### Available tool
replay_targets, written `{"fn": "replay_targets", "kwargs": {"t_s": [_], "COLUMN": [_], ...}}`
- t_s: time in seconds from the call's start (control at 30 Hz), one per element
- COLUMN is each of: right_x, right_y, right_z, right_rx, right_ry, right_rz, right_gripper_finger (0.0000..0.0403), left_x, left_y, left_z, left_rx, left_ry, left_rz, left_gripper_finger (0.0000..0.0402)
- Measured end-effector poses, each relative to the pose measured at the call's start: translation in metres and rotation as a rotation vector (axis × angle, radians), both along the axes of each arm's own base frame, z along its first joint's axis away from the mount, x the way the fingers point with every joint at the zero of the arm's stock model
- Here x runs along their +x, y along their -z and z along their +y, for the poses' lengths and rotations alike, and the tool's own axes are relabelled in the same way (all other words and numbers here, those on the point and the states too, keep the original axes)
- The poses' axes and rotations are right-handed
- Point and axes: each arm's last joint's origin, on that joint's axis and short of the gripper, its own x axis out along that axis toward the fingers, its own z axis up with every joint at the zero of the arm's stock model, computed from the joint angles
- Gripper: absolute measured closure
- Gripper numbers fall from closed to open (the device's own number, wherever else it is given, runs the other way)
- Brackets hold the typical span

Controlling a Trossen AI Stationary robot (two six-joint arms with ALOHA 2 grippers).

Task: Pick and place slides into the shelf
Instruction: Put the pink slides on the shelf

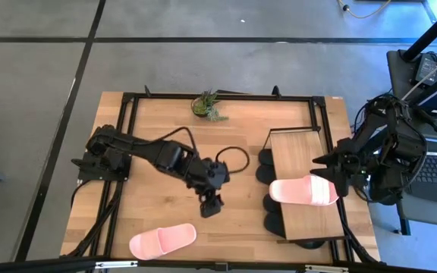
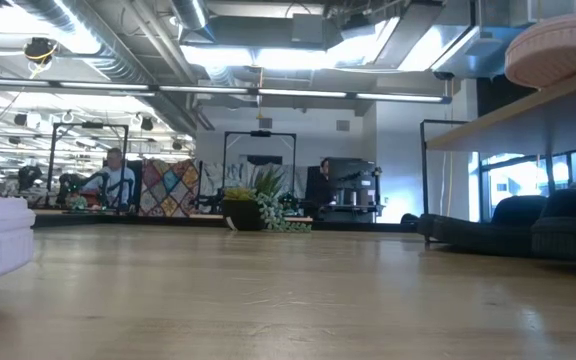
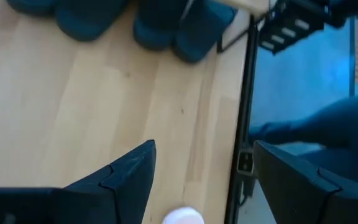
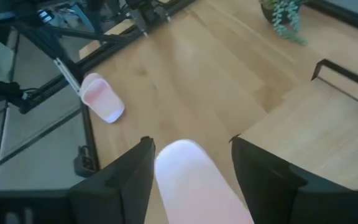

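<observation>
Wooden bench, open workshop behind. Right gripper (image 1: 332,180) is above pink slide (image 1: 303,190) atop shelf (image 1: 303,220); second pink slide (image 1: 162,240) at bench's front edge. Left gripper (image 1: 210,205) spread, empty. Foam: light, squashy; pinch sidewalls

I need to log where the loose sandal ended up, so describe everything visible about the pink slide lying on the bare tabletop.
The pink slide is a light pink, matte, foam-looking slip-on sandal with a wide strap across its front. It lies flat and sole down on the wooden table near the front edge, lengthwise along that edge and slightly angled. Nothing touches it but the tabletop. The left gripper hangs above the table beside it, jaws open, not in contact. It sits well apart from the shelf.
</observation>
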Motion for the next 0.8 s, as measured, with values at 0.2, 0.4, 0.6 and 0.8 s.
{"fn": "replay_targets", "kwargs": {"t_s": [0.2, 0.4, 0.6, 0.8], "right_x": [0.004, 0.006, 0.007, 0.006], "right_y": [-0.001, -0.002, -0.003, -0.004], "right_z": [-0.003, -0.009, -0.016, -0.018], "right_rx": [-0.054, -0.104, -0.133, -0.171], "right_ry": [-0.005, -0.013, -0.006, -0.024], "right_rz": [0.004, 0.008, 0.009, 0.011], "right_gripper_finger": [0.0189, 0.0189, 0.0189, 0.0189], "left_x": [-0.014, -0.033, -0.045, -0.052], "left_y": [0.004, 0.016, 0.031, 0.057], "left_z": [-0.023, -0.042, -0.062, -0.086], "left_rx": [-0.02, 0.065, 0.31, 0.433], "left_ry": [0.003, 0.039, 0.37, 0.696], "left_rz": [0.083, 0.231, 0.281, 0.385], "left_gripper_finger": [0.0144, 0.0145, 0.0151, 0.0157]}}
